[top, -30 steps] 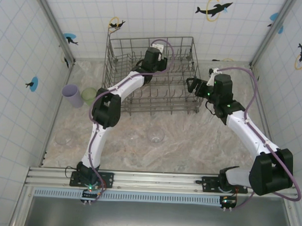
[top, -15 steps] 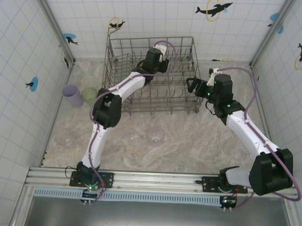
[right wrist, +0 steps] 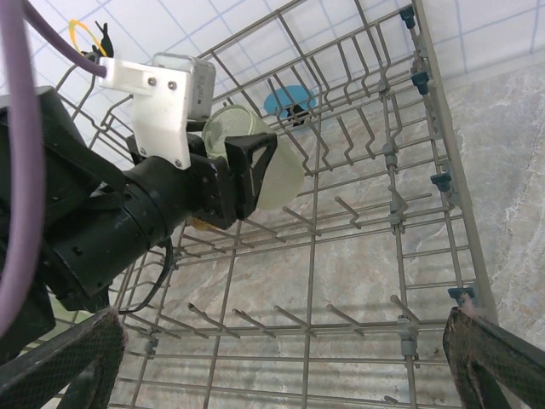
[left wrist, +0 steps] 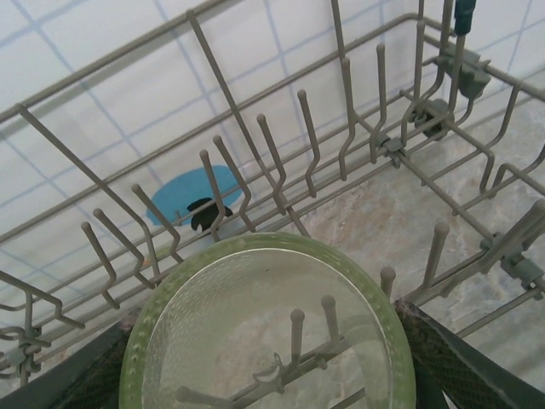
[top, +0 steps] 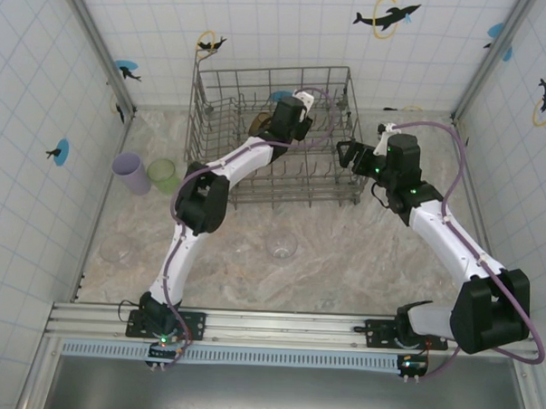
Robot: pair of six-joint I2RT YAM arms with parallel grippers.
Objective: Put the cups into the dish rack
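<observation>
Top view, left to right

- Lilac cup (top: pixel 132 173) upright on the table (top: pixel 361 263), close to the left wall
- Green cup (top: pixel 162 174) just beside it on the right, upright, mouth up
- Clear cup (top: pixel 117 248) nearer the arm bases, well apart from those two
- Second clear cup (top: pixel 282 246) mid-table, in front of the rack (top: pixel 292 189)
- The rack stands against the back wall. The left arm reaches over its near side and into it
- Amber cup (top: pixel 258 122) inside the rack toward the back, just left of the left gripper (top: pixel 300 111). Its pose is too small to tell

Left gripper: clamped on a held green cup (left wrist: pixel 268 324). In the left wrist view the cup's mouth faces the camera, with one finger (left wrist: pixel 77 379) on each side of the rim, and tines are visible through its base. In the right wrist view this cup (right wrist: pixel 281 175) lies tipped on its side, above the tine rows in the back part of the rack. Cannot tell whether it touches any tine

A blue wall sticker (left wrist: pixel 192 194) shows through the rack's far side

Right gripper (top: pixel 348 156): just outside the rack's right wall, facing in. Its fingers (right wrist: pixel 60 358) sit at the two lower corners of the right wrist view, spread wide and empty
</observation>
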